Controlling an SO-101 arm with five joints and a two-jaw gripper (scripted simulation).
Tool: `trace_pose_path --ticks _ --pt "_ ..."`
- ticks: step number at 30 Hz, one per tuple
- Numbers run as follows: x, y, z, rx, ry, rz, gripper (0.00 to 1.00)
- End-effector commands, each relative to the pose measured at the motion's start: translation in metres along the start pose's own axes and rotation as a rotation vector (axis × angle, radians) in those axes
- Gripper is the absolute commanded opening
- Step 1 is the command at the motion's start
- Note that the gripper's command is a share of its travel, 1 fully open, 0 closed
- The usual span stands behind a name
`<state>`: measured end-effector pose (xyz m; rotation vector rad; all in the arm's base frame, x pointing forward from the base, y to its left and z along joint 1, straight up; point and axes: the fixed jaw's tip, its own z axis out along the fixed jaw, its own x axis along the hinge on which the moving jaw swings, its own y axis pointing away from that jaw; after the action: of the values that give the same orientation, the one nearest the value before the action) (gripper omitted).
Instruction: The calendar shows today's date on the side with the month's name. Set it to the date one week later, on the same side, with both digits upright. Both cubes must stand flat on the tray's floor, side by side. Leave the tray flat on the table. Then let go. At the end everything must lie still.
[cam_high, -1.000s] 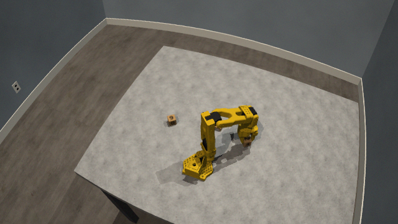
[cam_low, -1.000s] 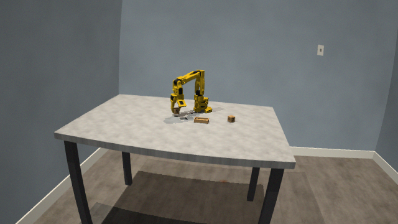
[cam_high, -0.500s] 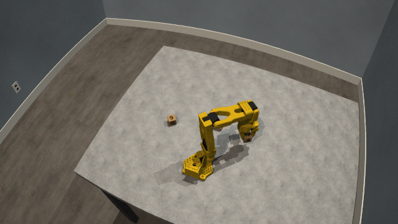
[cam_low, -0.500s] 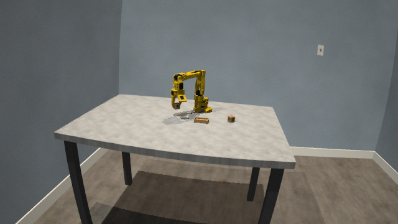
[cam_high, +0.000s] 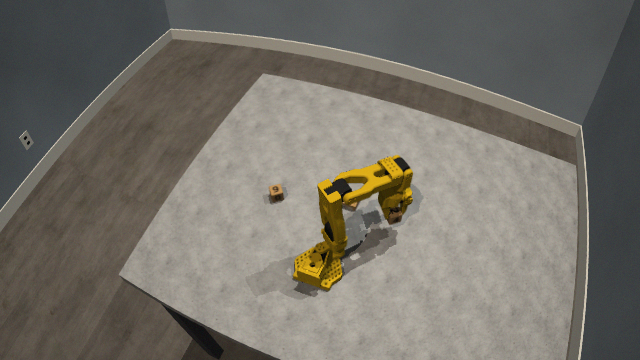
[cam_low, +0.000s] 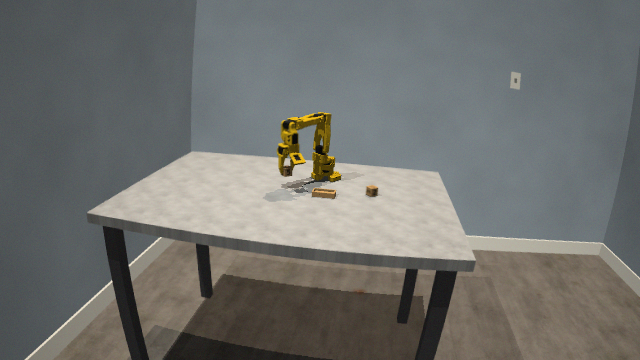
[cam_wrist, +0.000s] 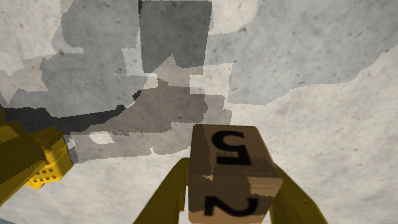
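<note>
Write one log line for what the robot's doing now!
gripper: shut on wooden number cube | cube: lifted | other wooden cube: on table

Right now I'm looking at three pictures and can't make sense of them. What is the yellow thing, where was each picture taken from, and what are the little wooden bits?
The yellow thing is a small robot arm bolted by its base to a grey table. One picture looks down from above, one looks across the room from the side, and the third comes from a camera on the arm's wrist, staring down past its gripper.

That gripper is a two-fingered claw, and it is shut on a wooden cube held above the table. Its near faces show the digits 5 and 2.

A second cube sits alone on the table, with a 9 on top. The low wooden tray stands near the arm's base with no cube in it; from above the arm mostly hides it. Cubes and tray belong to a block calendar.
</note>
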<state>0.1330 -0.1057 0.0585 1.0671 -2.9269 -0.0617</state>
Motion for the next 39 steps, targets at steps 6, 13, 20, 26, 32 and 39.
trace_pose_path --ticks 6,13,20,26,32,39 --pt "-0.037 0.005 -0.01 0.064 -0.011 -0.215 0.0" --pt "-0.079 0.03 -0.009 0.064 -0.007 -0.487 0.0" --pt "-0.102 0.053 -0.009 0.063 -0.004 -0.665 0.0" --pt "-0.117 0.074 -0.008 0.063 -0.002 -0.81 0.0" --pt "-0.122 0.082 -0.007 0.062 -0.001 -0.862 0.0" --pt "-0.122 0.082 -0.007 0.062 -0.001 -0.865 0.0"
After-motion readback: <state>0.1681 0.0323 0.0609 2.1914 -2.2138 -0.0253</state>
